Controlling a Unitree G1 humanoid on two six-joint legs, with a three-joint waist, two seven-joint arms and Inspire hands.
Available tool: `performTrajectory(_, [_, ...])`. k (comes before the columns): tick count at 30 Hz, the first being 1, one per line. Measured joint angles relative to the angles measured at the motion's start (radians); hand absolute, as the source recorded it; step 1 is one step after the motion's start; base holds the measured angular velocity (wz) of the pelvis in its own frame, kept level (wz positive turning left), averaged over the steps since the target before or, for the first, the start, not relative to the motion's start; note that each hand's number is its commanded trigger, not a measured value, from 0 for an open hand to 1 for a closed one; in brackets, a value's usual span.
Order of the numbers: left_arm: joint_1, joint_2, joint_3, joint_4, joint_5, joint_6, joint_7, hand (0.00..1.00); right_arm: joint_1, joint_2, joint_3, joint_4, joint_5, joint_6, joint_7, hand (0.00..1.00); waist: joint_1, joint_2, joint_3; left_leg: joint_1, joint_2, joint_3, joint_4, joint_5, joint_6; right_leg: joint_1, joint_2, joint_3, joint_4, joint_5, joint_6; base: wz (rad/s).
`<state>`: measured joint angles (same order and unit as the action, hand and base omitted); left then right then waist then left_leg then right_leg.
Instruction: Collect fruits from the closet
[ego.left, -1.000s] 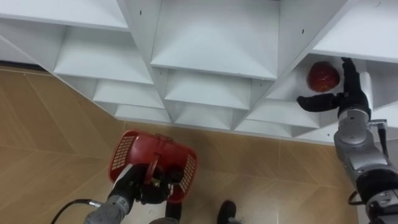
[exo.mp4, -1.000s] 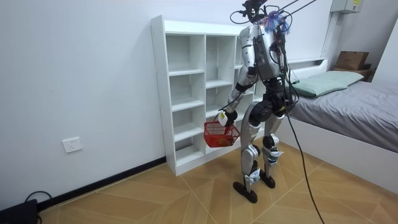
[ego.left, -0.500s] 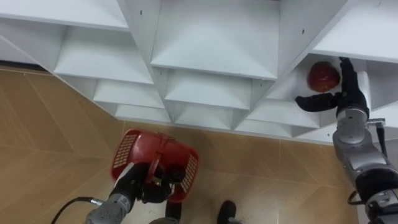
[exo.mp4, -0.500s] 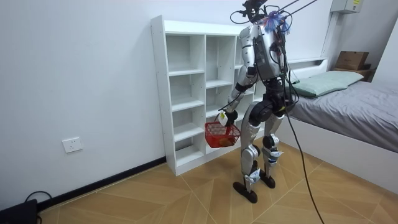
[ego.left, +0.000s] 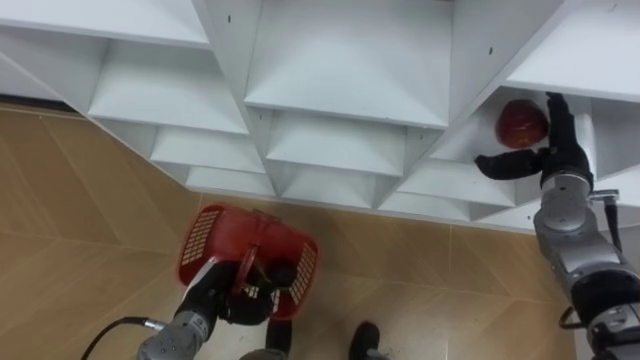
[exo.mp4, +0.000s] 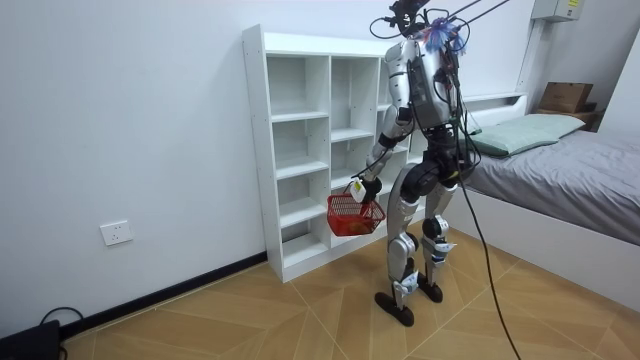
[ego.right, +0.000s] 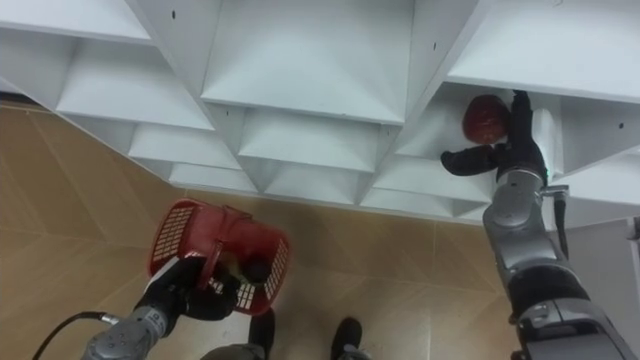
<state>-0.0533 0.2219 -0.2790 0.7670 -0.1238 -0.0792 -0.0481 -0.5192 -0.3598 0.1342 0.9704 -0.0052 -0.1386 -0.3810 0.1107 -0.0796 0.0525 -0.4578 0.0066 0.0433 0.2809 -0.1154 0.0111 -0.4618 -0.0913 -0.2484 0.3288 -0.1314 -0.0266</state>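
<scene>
1. Round red apple (ego.left: 521, 122) — on a shelf inside the white compartmented closet (ego.left: 350, 60).
2. Right hand (ego.left: 556, 155) — fingers spread apart, just beside the apple.
3. Left hand (ego.left: 238, 303): clamped on the red plastic basket (ego.left: 205, 240), before the closet.

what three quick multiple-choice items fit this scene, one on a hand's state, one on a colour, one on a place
1. The left hand is:
A. open and free
B. shut, holding nothing
C. shut on the basket

2. The basket is:
A. red
B. blue
C. white

3. The red fruit is:
A. in the basket
B. on a shelf of the closet, by the right hand
C. in the left hand

Answers:
1 C, its fingers curl round part of the basket, which hangs from them.
2 A, its mesh wall is red.
3 B, it sits in a right-side compartment, with the open right hand next to it.
</scene>
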Motion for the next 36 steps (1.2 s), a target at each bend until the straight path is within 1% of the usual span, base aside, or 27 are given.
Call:
performTrajectory(1, [0.000,0.000,0.000,0.000,0.000,0.000,0.000,1.00,-0.001,0.000,0.001,0.000,0.000,0.000,-0.001,0.00,0.000,0.000,0.0001,-0.002,0.000,-0.001,0.003,0.000,0.000,-0.001,0.000,-0.001,0.000,0.000,0.000,0.03])
performTrajectory(2, [0.000,0.000,0.000,0.000,0.000,0.000,0.001,1.00,-0.002,0.000,0.003,0.000,0.000,0.000,-0.001,0.08,0.001,0.001,0.0005,-0.005,0.000,-0.002,0.003,0.000,0.000,-0.003,0.001,-0.001,0.000,0.000,0.000,0.03])
performTrajectory(3, [-0.004,0.000,0.000,0.000,0.000,0.000,0.001,1.00,-0.004,0.000,0.003,0.000,0.000,0.000,-0.002,0.42,0.003,0.002,0.0009,-0.007,0.000,-0.003,0.005,0.000,0.000,-0.003,0.001,-0.003,0.000,0.000,0.000,0.00])
performTrajectory(4, [-0.004,0.000,0.000,0.000,0.000,0.000,0.001,1.00,-0.008,-0.002,0.003,0.000,-0.001,0.000,-0.004,0.55,0.004,0.003,0.0005,-0.009,0.000,-0.003,0.006,0.000,0.000,-0.006,0.001,-0.003,0.000,0.000,0.000,0.00])
performTrajectory(5, [-0.005,0.000,0.000,0.000,0.000,0.000,0.001,1.00,-0.011,-0.004,0.004,0.000,-0.002,0.000,-0.004,0.78,0.005,0.004,0.0006,-0.011,0.000,-0.003,0.006,0.000,0.000,-0.007,0.001,-0.003,0.000,0.000,0.000,0.00])
performTrajectory(6, [-0.007,0.000,0.000,0.000,0.000,0.000,0.001,1.00,-0.014,-0.009,0.005,0.000,-0.007,-0.001,-0.004,0.96,0.005,0.004,0.0006,-0.018,0.001,-0.004,0.009,0.000,0.000,-0.011,0.001,-0.004,0.000,0.001,-0.001,0.00])
performTrajectory(7, [-0.008,0.000,-0.001,0.000,0.000,0.000,0.001,1.00,-0.015,-0.011,0.006,0.000,-0.008,-0.002,-0.004,1.00,0.005,0.005,0.0007,-0.020,0.001,-0.005,0.010,0.000,0.000,-0.012,0.002,-0.004,0.000,0.001,-0.001,0.00])
performTrajectory(10, [-0.010,0.000,-0.006,0.000,0.000,0.000,0.002,1.00,-0.016,-0.029,0.039,0.000,-0.019,-0.003,-0.013,1.00,0.007,0.006,0.0016,-0.022,0.002,-0.005,0.010,0.000,0.000,-0.015,0.003,-0.004,0.001,0.001,-0.002,0.00])
performTrajectory(12, [-0.017,0.000,-0.019,-0.001,0.000,0.000,0.003,1.00,-0.022,-0.045,0.043,0.000,-0.060,-0.004,-0.021,1.00,0.010,0.010,0.0035,-0.023,0.007,-0.003,0.010,0.000,0.000,-0.016,0.004,-0.003,0.001,0.001,-0.002,0.00])
performTrajectory(15, [-0.021,0.000,-0.021,-0.002,0.001,0.000,0.001,1.00,-0.022,-0.048,0.043,-0.003,-0.148,-0.005,-0.038,1.00,0.017,0.012,0.0031,-0.029,0.010,0.002,0.010,0.000,0.000,-0.025,0.004,0.001,0.005,0.002,-0.003,-0.03])
performTrajectory(19, [-0.026,-0.002,-0.021,-0.001,0.001,0.000,-0.002,1.00,-0.028,-0.048,0.044,-0.005,-0.199,-0.005,-0.041,1.00,0.026,0.014,0.0028,-0.039,0.010,0.003,0.019,0.000,-0.001,-0.043,0.002,0.005,0.025,0.002,-0.003,-0.01])
performTrajectory(23, [-0.031,-0.008,-0.021,-0.001,0.001,-0.001,-0.003,1.00,-0.030,-0.045,0.080,-0.008,-0.233,-0.005,-0.031,1.00,0.034,0.014,0.0029,-0.039,0.010,0.009,0.023,0.000,0.000,-0.046,-0.003,0.009,0.033,0.002,-0.003,0.00])
performTrajectory(32, [-0.033,-0.008,-0.021,-0.001,0.001,-0.001,-0.004,1.00,-0.030,-0.043,0.091,-0.010,-0.240,-0.004,-0.019,1.00,0.035,0.014,0.0032,-0.037,-0.001,0.010,0.025,0.007,0.008,-0.046,-0.016,0.009,0.046,0.001,-0.001,0.01])
performTrajectory(36, [-0.033,-0.007,-0.021,-0.001,0.001,-0.002,-0.004,1.00,-0.030,-0.041,0.092,-0.010,-0.236,-0.004,-0.019,1.00,0.034,0.014,0.0032,-0.038,-0.002,0.009,0.025,0.008,0.009,-0.046,-0.017,0.005,0.045,0.000,0.000,0.00])
